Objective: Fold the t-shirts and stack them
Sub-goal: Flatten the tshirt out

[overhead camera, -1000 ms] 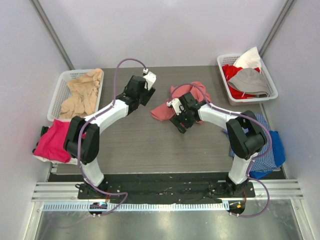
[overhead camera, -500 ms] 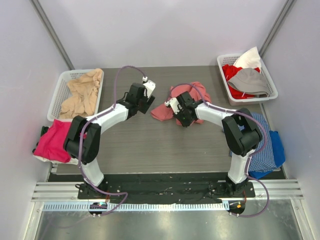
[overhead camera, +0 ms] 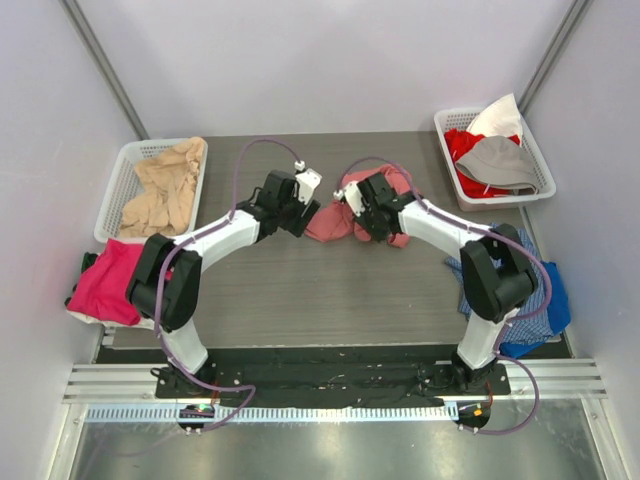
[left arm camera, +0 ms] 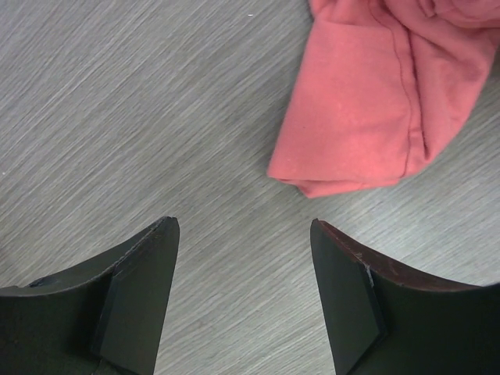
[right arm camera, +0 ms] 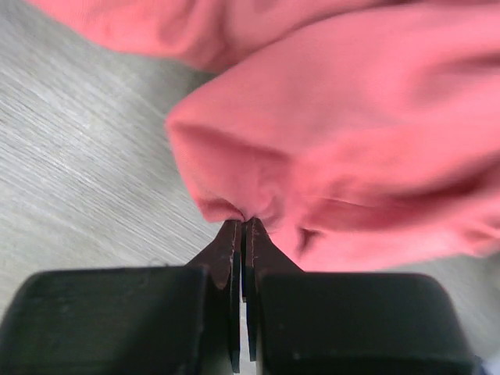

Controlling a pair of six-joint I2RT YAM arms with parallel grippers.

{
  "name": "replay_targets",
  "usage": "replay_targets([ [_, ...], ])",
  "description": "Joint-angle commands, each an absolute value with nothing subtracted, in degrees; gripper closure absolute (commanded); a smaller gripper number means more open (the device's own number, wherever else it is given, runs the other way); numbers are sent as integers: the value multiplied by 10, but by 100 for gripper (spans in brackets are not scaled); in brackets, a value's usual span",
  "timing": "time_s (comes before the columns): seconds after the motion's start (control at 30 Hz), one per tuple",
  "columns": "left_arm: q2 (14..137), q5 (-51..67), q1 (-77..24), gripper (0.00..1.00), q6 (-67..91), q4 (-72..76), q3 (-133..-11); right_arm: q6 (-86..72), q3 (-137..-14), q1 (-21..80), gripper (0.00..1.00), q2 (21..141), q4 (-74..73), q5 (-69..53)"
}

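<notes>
The salmon-red t-shirt (overhead camera: pixel 325 222) is lying crumpled on the table (overhead camera: pixel 300 290), a little above the middle of the top view, between the two arms. The right gripper (overhead camera: pixel 368 215) is reaching into it from the right, and in the right wrist view its fingers (right arm camera: pixel 226 258) are pressing tightly together, pinching a small pucker of the salmon-red t-shirt (right arm camera: pixel 351 133) at their tips (right arm camera: pixel 242 223), with the cloth bunching across the upper part of that frame. The left gripper (overhead camera: pixel 305 212) is hovering just beside the shirt's left edge. In the left wrist view its fingers (left arm camera: pixel 137 289) are standing wide apart over bare wood grain (left arm camera: pixel 242 226), gripping nothing, while a folded corner of the shirt (left arm camera: pixel 367 117) is lying in the upper right of the frame, just beyond the fingertips and not touching them. In the upper left of the top view, a beige t-shirt (overhead camera: pixel 165 190) is filling the left basket (overhead camera: pixel 115 190). Below it, a magenta-pink t-shirt (overhead camera: pixel 105 280) is hanging over the table's left edge. In the upper right, the right basket (overhead camera: pixel 540 160) is holding a red t-shirt (overhead camera: pixel 462 145), a grey t-shirt (overhead camera: pixel 500 160) and a white cloth (overhead camera: pixel 498 118). A blue checked cloth (overhead camera: pixel 525 290) is lying at the right edge.
</notes>
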State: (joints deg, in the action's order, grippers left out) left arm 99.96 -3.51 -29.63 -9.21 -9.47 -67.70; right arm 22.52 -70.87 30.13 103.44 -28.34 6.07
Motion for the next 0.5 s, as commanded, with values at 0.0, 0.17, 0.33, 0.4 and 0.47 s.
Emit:
replay_targets([
  [0.0, 975, -25, -300, 27, -86, -96, -680, 251, -786, 298, 99, 948, -294, 110],
  [0.17, 985, -29, -309, 28, -89, -94, -682, 276, -833, 294, 99, 901, -296, 169],
  [0.33, 990, -35, -321, 29, -96, -91, -686, 306, -881, 282, 99, 885, -295, 214],
  [0.4, 993, -40, -325, 30, -98, -90, -686, 312, -902, 266, 99, 888, -294, 237],
  [0.47, 996, -44, -332, 30, -98, -86, -686, 316, -939, 251, 99, 890, -293, 244],
])
